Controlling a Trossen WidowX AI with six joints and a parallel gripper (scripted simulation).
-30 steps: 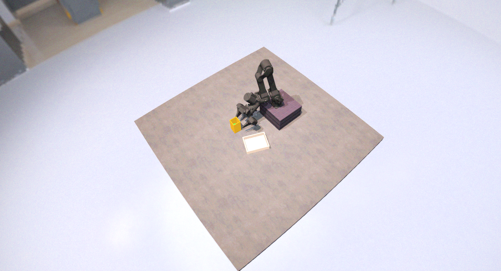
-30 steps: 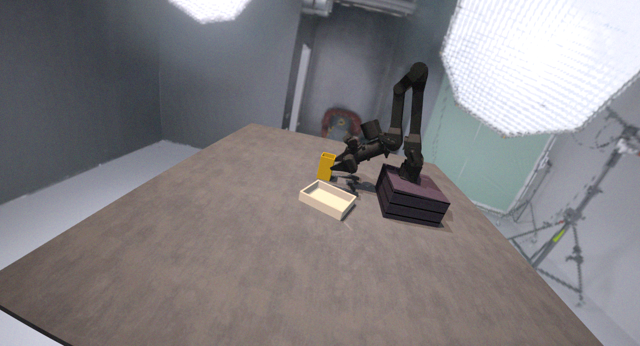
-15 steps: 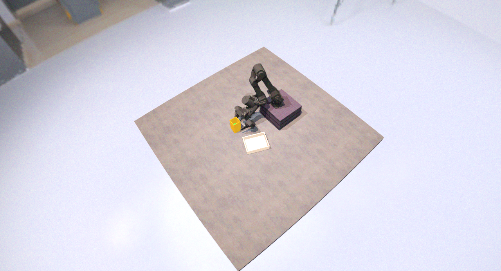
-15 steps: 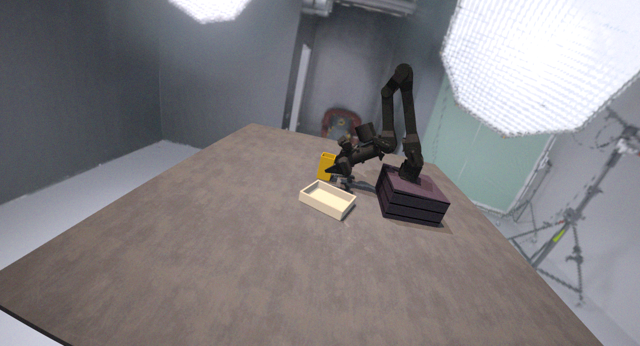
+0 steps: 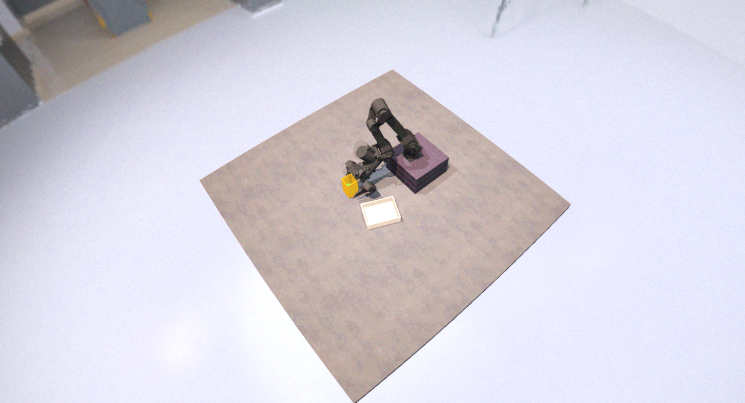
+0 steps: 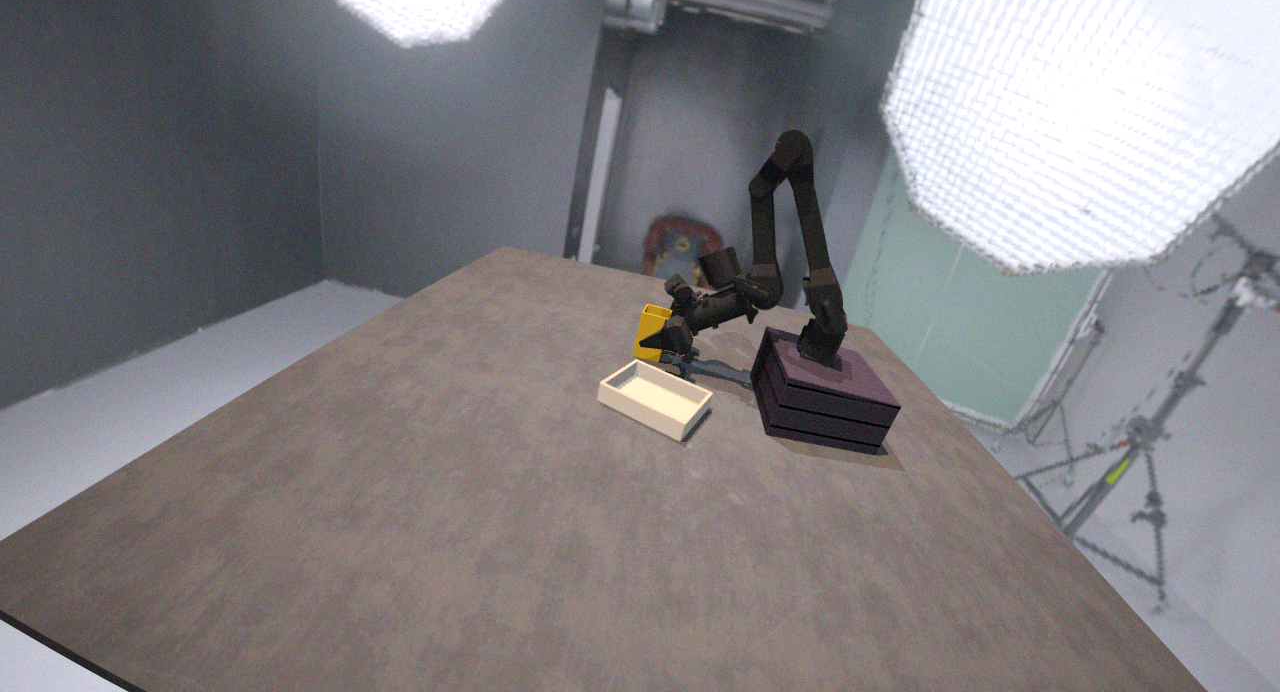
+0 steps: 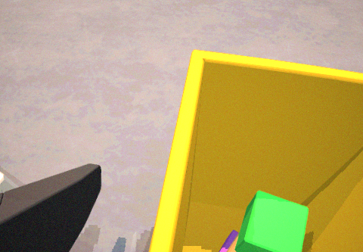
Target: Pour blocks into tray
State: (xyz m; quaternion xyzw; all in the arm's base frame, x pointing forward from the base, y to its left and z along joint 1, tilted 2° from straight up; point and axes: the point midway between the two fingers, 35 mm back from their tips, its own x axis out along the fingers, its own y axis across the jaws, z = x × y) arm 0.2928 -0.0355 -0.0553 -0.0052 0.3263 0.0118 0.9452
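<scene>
smooth plastic-looking yellow cup (image 5: 350, 188) (image 6: 651, 333) (image 7: 178, 157), matt black fingers (image 5: 350, 181) (image 6: 660, 332), wood-grained purple block (image 5: 428, 159) (image 6: 832, 410)

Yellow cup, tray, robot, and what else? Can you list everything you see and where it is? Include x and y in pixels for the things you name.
cup (image 5: 350, 187) (image 6: 650, 332) (image 7: 183, 142): one, yellow, upright on the table
green block (image 7: 277, 222): one, green, inside the cup
other blocks: purple and orange bits beside the green block; too hidden to count
tray (image 5: 383, 225) (image 6: 641, 410): one, cream, on the table near the cup
table (image 5: 333, 296) (image 6: 501, 545): one, brownish, under everything
stand (image 5: 428, 155) (image 6: 827, 417): one, dark purple, under the arm
arm (image 5: 397, 125) (image 6: 809, 213): one, black, bent up from the stand
claw (image 5: 354, 183) (image 6: 659, 327): one, black, open at the cup
</scene>
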